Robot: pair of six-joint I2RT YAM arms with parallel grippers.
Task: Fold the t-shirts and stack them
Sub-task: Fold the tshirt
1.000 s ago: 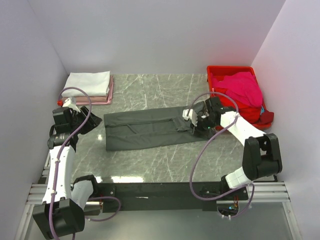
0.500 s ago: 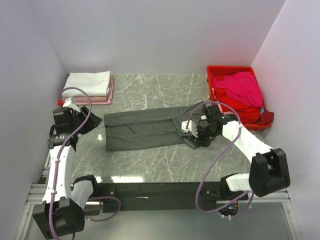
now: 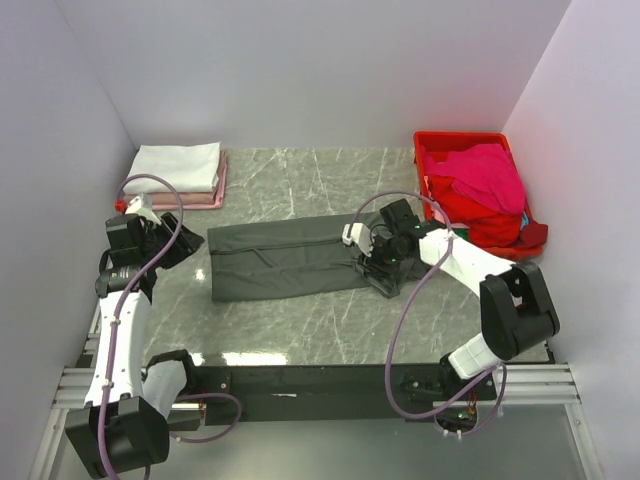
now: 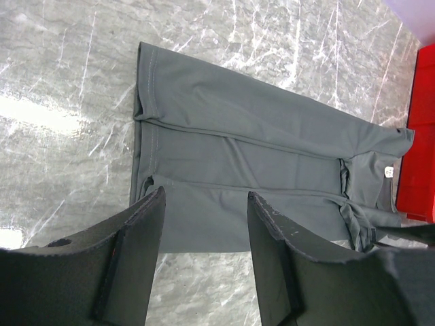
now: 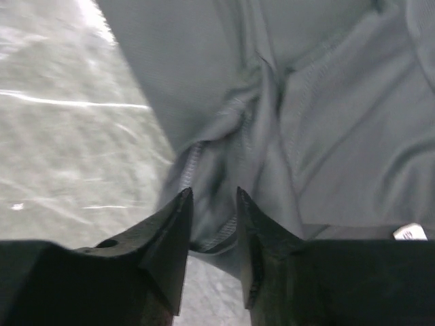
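Where the right gripper (image 5: 212, 197) hangs low, jaws slightly apart and clamped on nothing, the bunched corner of the dark charcoal t-shirt (image 5: 326, 136) lies right beneath its fingertips; the rest of that long folded shirt stretches away to its left across the marble table (image 3: 300, 320); the left gripper (image 4: 204, 197) hovers with jaws wide and empty, the shirt's other end just ahead of it; beyond it a folded white t-shirt (image 3: 178, 163) rests on a pale pink t-shirt (image 3: 218, 185); beyond the right gripper, a magenta t-shirt (image 3: 490, 170) lies with other clothes in the red crate (image 3: 465, 137).
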